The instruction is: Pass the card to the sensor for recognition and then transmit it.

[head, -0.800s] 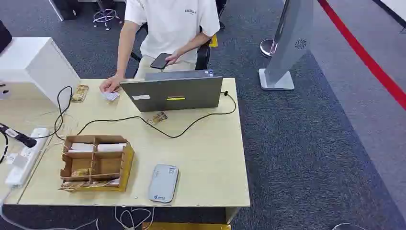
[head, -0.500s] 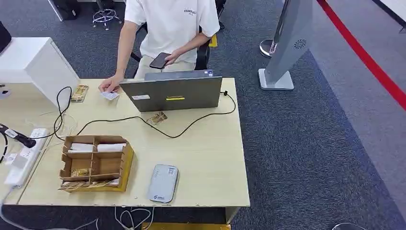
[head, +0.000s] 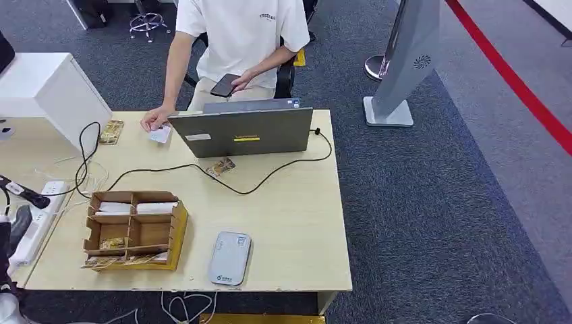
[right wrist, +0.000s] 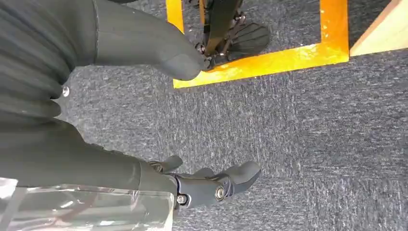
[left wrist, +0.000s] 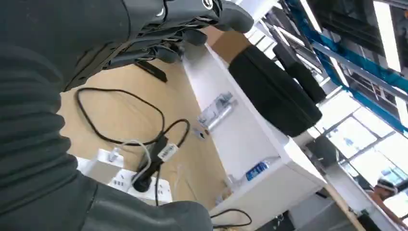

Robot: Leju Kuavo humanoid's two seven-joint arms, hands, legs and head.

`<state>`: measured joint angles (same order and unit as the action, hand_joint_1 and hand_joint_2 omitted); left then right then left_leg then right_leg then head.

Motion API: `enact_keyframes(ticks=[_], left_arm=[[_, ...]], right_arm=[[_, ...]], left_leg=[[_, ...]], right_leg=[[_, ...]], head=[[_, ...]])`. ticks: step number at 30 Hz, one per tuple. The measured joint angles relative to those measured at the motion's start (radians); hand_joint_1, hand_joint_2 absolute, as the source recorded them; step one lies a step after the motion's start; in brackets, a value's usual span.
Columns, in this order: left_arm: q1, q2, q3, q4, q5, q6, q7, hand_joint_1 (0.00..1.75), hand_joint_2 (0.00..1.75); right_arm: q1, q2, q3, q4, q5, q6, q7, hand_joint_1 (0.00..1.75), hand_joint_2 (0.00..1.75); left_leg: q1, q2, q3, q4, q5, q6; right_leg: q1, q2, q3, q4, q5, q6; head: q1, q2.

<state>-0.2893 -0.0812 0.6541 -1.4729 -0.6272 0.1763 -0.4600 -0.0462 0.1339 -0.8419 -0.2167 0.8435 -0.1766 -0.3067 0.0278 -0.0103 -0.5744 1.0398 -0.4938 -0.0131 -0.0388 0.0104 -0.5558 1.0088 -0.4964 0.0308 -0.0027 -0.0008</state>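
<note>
Left hand: dark left hand (head: 15, 226) at the near left edge of the pale wooden table (head: 290, 223), over the white power strip (head: 30, 226); fingers spread, holding nothing.
Right hand: right hand (right wrist: 159, 120) hangs above grey carpet (right wrist: 298, 125), fingers loosely apart, nothing in it.
Sensor: flat grey rounded card reader (head: 229, 258) near the front edge, just beside the brown cardboard divided box (head: 135, 229).
Laptop: grey laptop (head: 241, 131) at the far edge.
Card: small white card (head: 160, 135) lies flat by the laptop, under a person's hand (head: 155, 119).
</note>
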Motion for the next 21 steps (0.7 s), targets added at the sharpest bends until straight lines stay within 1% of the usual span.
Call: enact_keyframes(ticks=[9, 16, 21], left_arm=[[-0.126, 0.045, -0.195, 0.062, -0.229, 0.015, 0.135, 0.0, 1.75], [-0.22, 0.081, -0.325, 0.111, -0.389, 0.023, 0.236, 0.0, 1.75], [-0.294, 0.116, -0.422, 0.17, -0.513, 0.023, 0.32, 0.0, 1.75]], right_arm=[[-0.004, 0.005, 0.004, 0.003, 0.036, 0.014, 0.011, 0.0, 1.75], [-0.007, 0.01, 0.013, 0.004, 0.065, 0.018, 0.024, 0.0, 1.75], [-0.012, 0.012, 0.024, 0.005, 0.088, 0.024, 0.031, 0.0, 1.75]], left_leg=[[0.0, 0.0, 0.0, 0.0, 0.001, 0.0], [0.0, 0.0, 0.0, 0.001, 0.001, 0.0], [0.0, 0.0, 0.0, 0.001, 0.001, 0.0]], right_leg=[[0.0, 0.0, 0.0, 0.0, 0.0, 0.0], [0.0, 0.001, 0.0, 0.0, 0.001, 0.001], [0.0, 0.001, 0.0, 0.0, 0.001, 0.001]], head=[[0.0, 0.0], [0.0, 0.0], [0.0, 0.0]])
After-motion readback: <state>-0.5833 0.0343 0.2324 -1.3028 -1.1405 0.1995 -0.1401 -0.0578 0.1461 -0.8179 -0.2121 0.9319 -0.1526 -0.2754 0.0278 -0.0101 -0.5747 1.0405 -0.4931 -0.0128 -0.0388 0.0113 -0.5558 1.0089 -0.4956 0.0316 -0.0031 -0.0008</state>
